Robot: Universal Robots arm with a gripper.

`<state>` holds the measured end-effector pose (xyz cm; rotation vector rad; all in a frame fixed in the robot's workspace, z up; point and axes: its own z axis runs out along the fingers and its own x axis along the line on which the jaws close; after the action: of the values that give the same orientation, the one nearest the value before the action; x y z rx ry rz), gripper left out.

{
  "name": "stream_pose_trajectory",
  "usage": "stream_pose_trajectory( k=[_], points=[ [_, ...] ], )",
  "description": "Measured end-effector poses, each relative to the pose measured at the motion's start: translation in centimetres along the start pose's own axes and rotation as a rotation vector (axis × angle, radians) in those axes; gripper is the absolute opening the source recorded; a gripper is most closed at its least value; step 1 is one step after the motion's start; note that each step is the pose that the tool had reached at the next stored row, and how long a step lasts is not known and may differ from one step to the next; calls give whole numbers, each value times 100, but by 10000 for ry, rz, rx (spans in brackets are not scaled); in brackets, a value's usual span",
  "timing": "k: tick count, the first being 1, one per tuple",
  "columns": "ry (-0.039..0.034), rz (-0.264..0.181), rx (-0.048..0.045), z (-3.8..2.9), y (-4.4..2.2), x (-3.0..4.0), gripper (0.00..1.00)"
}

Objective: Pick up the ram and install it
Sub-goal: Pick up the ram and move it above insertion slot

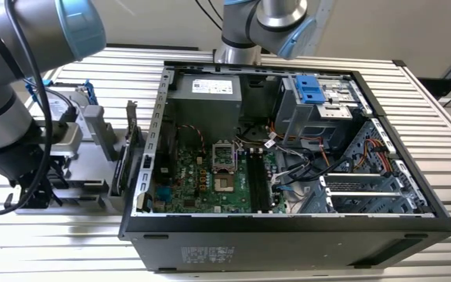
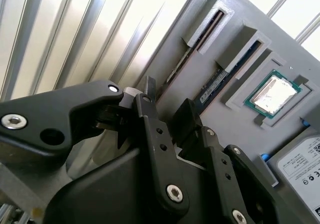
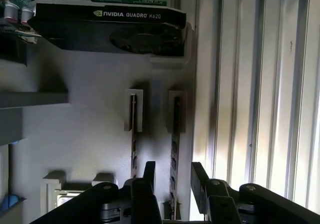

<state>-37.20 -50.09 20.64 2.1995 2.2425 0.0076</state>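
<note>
Two ram sticks stand on edge in slots of a grey holder [image 3: 90, 134]. The outer ram [image 3: 175, 134], nearest the slatted table, runs between my fingertips; it appears again in the second wrist view [image 2: 186, 59]. My gripper [image 3: 174, 176] is open, one finger [image 3: 149, 171] on each side of that stick with gaps showing. In the second wrist view the gripper [image 2: 169, 100] sits over the same stick's end. The other ram stick [image 3: 134, 134] stands beside it, outside the fingers. In the exterior view the gripper [image 1: 37, 194] hangs low over the holder [image 1: 84, 194].
The open computer case [image 1: 288, 235] lies to the exterior view's right of the holder, its motherboard memory slots [image 1: 257, 176] exposed. The holder also carries a dark expansion card [image 3: 110, 27], a processor chip [image 2: 274, 95] and a hard drive [image 2: 300, 159]. A second arm [image 1: 265, 23] stands behind the case.
</note>
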Motion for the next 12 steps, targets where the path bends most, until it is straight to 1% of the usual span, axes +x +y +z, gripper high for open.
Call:
stream_pose_trajectory(
  k=[3,9,12],
  points=[
    [19,-36,4,24,0,1,100],
    [23,-47,135,81,-1,-1,100],
    [36,-50,155,111,-1,-2,100]
  ],
)
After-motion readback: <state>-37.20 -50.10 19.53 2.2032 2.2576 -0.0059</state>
